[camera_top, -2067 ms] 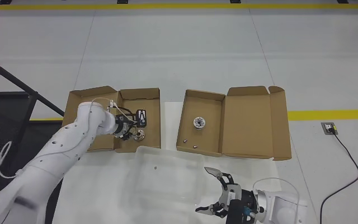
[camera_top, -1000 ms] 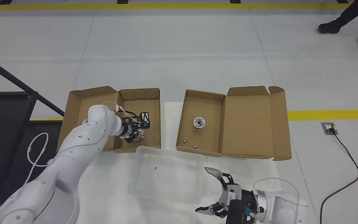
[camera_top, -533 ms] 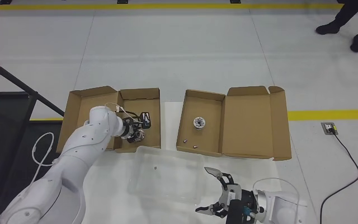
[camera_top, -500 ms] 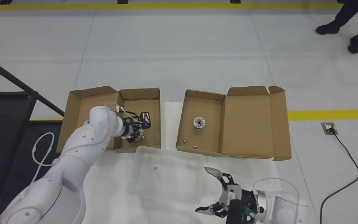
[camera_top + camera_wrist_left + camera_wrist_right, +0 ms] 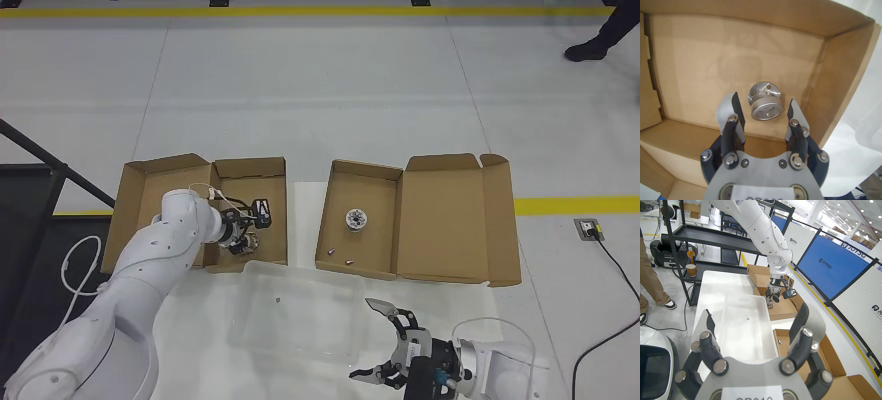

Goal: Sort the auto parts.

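A silver flanged metal part (image 5: pixel 765 103) lies on the floor of the left cardboard box (image 5: pixel 268 175), near its front right corner. My left gripper (image 5: pixel 763 98) hangs open well above it, neither finger touching. The top view places this gripper (image 5: pixel 243 232) right by the part (image 5: pixel 249 241). The right cardboard box (image 5: pixel 345 180) holds a round white and blue part (image 5: pixel 356 218) and two small bolts (image 5: pixel 340 257). My right gripper (image 5: pixel 360 339) is open and holds nothing, at the near edge of the table beside the clear bin (image 5: pixel 300 340).
The clear plastic bin holds one tiny piece (image 5: pixel 277 297). Both boxes have their lid flaps folded outward. A black rack (image 5: pixel 696 237) with a paper cup (image 5: pixel 691 270) stands beside the table on the left arm's side.
The left arm has drawn its elbow in, and its gripper has shifted slightly toward the metal part in the left box. The right arm has not moved.
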Controlling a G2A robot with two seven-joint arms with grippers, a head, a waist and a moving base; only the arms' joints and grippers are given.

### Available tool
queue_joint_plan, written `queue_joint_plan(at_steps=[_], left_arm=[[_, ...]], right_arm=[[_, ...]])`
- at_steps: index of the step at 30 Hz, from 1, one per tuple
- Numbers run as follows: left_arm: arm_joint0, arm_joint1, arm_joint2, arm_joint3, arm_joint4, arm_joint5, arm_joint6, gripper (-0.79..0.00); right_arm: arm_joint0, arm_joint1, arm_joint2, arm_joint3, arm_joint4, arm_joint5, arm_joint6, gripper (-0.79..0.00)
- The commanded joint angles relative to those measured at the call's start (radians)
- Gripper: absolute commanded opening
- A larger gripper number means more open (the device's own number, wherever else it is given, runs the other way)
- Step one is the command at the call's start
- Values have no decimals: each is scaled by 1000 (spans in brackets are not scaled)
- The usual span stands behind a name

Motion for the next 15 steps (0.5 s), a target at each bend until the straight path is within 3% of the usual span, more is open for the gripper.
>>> queue_joint_plan(at_steps=[1, 8, 15], left_arm=[[0, -2, -2, 3, 4, 0, 1, -234], [-5, -2, -26, 29, -11, 48, 16, -262], [-23, 15, -44, 35, -14, 6, 70, -142]], right_arm=[[0, 0, 0, 0, 0, 0, 0, 0], [0, 0, 0, 0, 0, 0, 0, 0], [0, 0, 0, 0, 0, 0, 0, 0]])
